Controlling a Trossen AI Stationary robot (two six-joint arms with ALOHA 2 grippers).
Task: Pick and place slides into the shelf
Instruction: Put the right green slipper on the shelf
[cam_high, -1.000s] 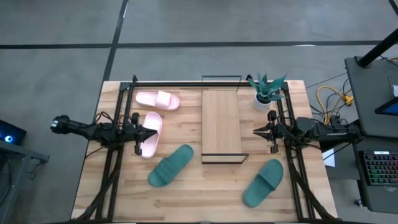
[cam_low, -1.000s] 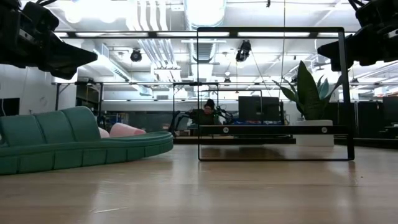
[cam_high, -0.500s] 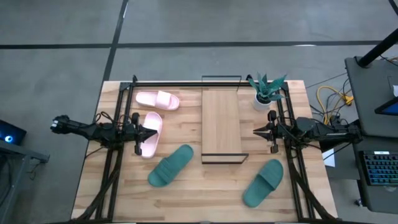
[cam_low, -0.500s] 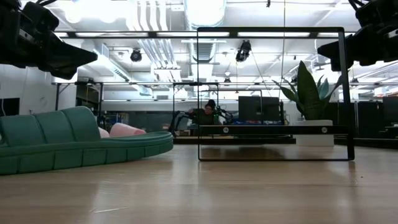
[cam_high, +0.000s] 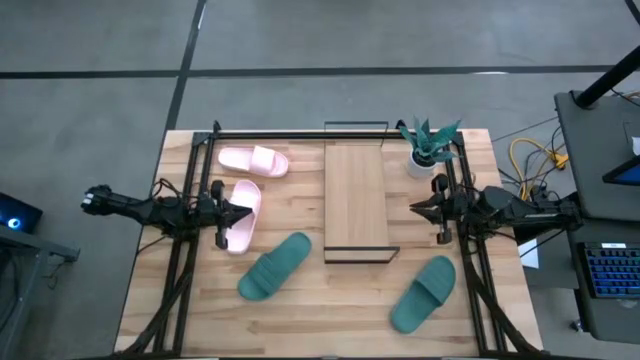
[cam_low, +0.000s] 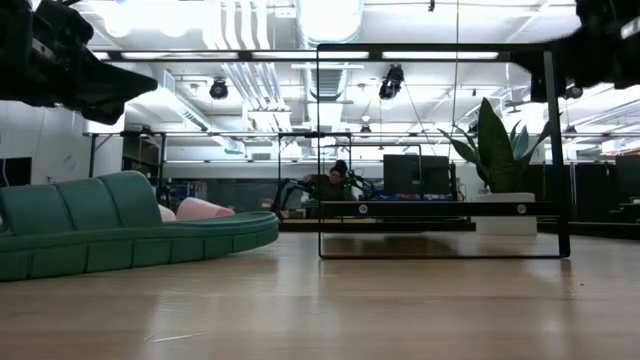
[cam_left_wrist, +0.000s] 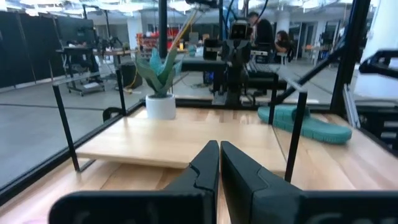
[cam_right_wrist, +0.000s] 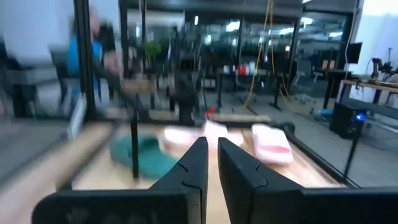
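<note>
Two pale pink slides lie sole down left of the shelf, one near the far edge (cam_high: 253, 160) and one (cam_high: 240, 215) below my left gripper (cam_high: 246, 212). One teal slide (cam_high: 274, 266) lies left of the shelf's near left corner, the other (cam_high: 422, 293) near the right front. The shelf (cam_high: 356, 200), a light plank in a black wire frame, stands mid-table. My left gripper is shut and hangs above the table (cam_low: 135, 98). My right gripper (cam_high: 413, 209) is shut and hovers right of the shelf, pointing at it.
A potted plant (cam_high: 428, 146) in a white pot stands at the far right, just beyond my right gripper. Black arm rails run along both sides of the table. Bare wood lies along the near edge between the two teal slides. A person sits in the room beyond.
My right gripper has risen; its wrist view is blurred by the motion. The slides and the shelf have stayed where they were.
</note>
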